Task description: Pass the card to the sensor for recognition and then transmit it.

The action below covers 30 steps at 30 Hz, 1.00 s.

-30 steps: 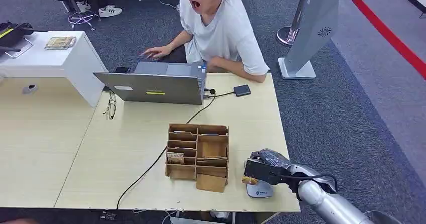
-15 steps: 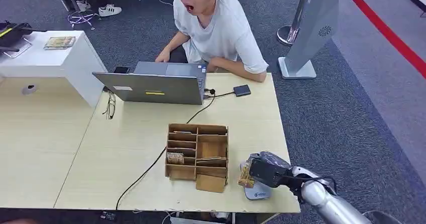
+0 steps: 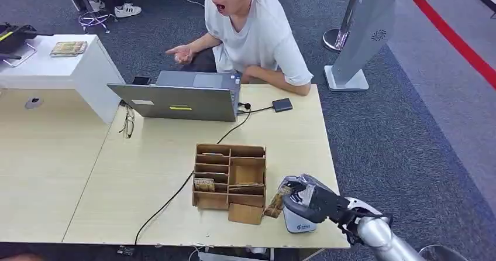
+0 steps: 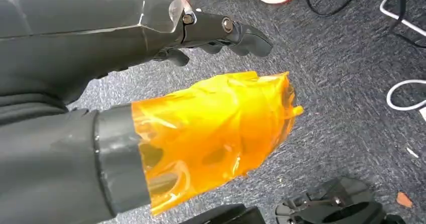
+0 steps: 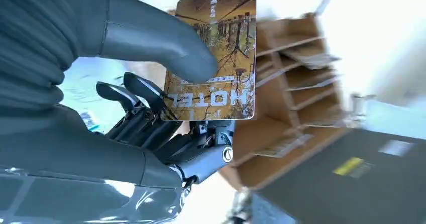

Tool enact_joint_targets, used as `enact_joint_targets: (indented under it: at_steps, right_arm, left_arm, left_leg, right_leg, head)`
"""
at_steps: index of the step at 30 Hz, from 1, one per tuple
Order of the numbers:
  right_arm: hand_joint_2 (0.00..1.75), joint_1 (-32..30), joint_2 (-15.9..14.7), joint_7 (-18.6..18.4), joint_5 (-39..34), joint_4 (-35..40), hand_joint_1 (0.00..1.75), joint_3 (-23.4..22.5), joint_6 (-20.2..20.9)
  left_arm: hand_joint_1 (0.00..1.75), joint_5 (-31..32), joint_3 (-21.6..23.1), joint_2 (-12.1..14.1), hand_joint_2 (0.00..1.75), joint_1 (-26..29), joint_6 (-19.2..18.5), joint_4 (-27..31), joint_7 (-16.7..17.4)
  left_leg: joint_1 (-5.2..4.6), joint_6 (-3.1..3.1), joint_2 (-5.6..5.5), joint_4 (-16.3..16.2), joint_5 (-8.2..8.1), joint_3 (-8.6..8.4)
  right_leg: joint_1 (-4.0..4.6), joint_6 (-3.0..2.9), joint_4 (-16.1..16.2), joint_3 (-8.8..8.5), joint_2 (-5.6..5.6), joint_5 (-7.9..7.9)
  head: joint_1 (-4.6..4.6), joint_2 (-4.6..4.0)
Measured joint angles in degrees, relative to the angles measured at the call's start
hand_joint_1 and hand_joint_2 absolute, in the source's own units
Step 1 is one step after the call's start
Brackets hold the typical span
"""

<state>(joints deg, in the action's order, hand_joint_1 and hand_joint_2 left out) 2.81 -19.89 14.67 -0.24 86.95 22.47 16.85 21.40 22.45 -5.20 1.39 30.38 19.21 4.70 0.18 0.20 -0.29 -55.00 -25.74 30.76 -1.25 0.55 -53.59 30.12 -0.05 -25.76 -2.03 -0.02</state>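
My right hand (image 3: 310, 199) pinches a brown hotel card (image 3: 276, 202) between thumb and fingers at the front right of the table. The card (image 5: 213, 58) shows a tree picture and the word HOTEL. It hangs just right of the wooden card organiser (image 3: 230, 180) and just left of the small white sensor (image 3: 299, 223), which my hand partly hides. In the left wrist view my left hand (image 4: 150, 48) hangs over the carpet, its thumb wrapped in orange film and its fingers apart with nothing in them.
A laptop (image 3: 178, 100) stands at the far edge, with a black cable (image 3: 175, 193) running across the table to the front. A person (image 3: 251, 30) sits behind it, one hand raised. Glasses (image 3: 128, 123) lie left of the laptop. A white side cabinet (image 3: 58, 68) stands far left.
My right hand has swung the card leftward off the sensor toward the organiser. The person has lifted a hand.
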Motion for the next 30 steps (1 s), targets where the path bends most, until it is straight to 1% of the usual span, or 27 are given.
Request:
enact_joint_targets:
  at_steps: [5,9,11,14,16,20,26,30]
  right_arm:
    - [1.75,-1.8,2.4,1.4,-5.3,4.9,1.75,-2.3,1.3]
    - [1.75,-2.7,4.5,1.5,-10.5,8.0,1.75,-3.8,1.9]
    - [1.75,-3.1,5.7,1.5,-12.3,9.6,1.75,-4.2,1.7]
    - [1.75,-3.5,7.7,1.5,-13.1,12.2,1.75,-4.8,0.1]
    - [1.75,-3.7,8.7,1.6,-12.3,13.5,1.75,-4.9,-1.7]
    - [1.75,-4.2,10.1,2.4,-7.7,16.4,1.75,-4.9,-6.3]
    - [1.75,-4.5,11.3,3.1,-2.2,19.1,1.75,-4.5,-10.5]
    - [1.75,-3.9,11.9,3.0,3.3,20.0,1.75,-3.5,-13.3]
  left_arm:
    - [0.0,-0.3,0.0,0.0,0.0,0.0,0.3,0.0,-0.2]
    - [0.0,-0.5,0.0,-0.1,0.0,0.0,0.6,0.2,-0.4]
    - [0.0,-0.6,0.0,-0.1,0.0,0.2,0.7,0.5,-0.2]
    - [0.0,-0.6,0.0,0.0,0.0,0.4,0.9,1.0,0.2]
    - [0.0,-0.5,0.0,0.0,0.0,0.5,0.9,1.3,0.4]
    - [0.0,0.0,0.0,0.0,0.0,0.6,0.9,1.8,1.1]
    - [0.0,1.4,0.0,0.0,0.0,0.8,0.5,2.9,2.3]
    - [0.0,2.6,0.0,0.0,0.0,1.0,-0.3,3.8,3.4]
  left_leg:
    - [0.0,0.0,0.0,0.0,0.0,0.01]
    - [0.0,0.0,0.01,0.0,0.0,0.01]
    - [0.0,0.0,0.01,0.0,0.0,0.02]
    - [0.0,0.0,0.02,0.0,0.0,0.02]
    - [0.0,0.0,0.01,0.0,0.0,0.02]
    - [0.0,0.0,0.02,0.0,0.0,0.03]
    - [0.0,0.0,0.01,0.0,0.0,0.04]
    - [0.0,0.0,0.01,0.0,0.0,0.06]
  right_leg:
    - [0.0,0.0,0.0,0.02,0.0,0.0]
    - [0.0,0.0,0.0,0.03,0.01,0.0]
    - [0.0,0.0,0.0,0.03,0.01,0.0]
    - [0.0,0.0,0.0,0.05,0.02,0.0]
    - [0.0,0.0,0.0,0.05,0.01,-0.01]
    - [0.0,0.0,0.0,0.05,0.01,0.0]
    - [0.0,0.0,0.0,0.05,0.01,0.0]
    - [0.0,-0.01,0.0,0.05,0.01,0.0]
  head:
    - [0.0,0.0]
    - [0.0,0.0]
    - [0.0,0.0]
    - [0.02,0.0]
    - [0.0,0.0]
    - [0.0,0.0]
    - [0.0,0.0]
    - [0.0,0.0]
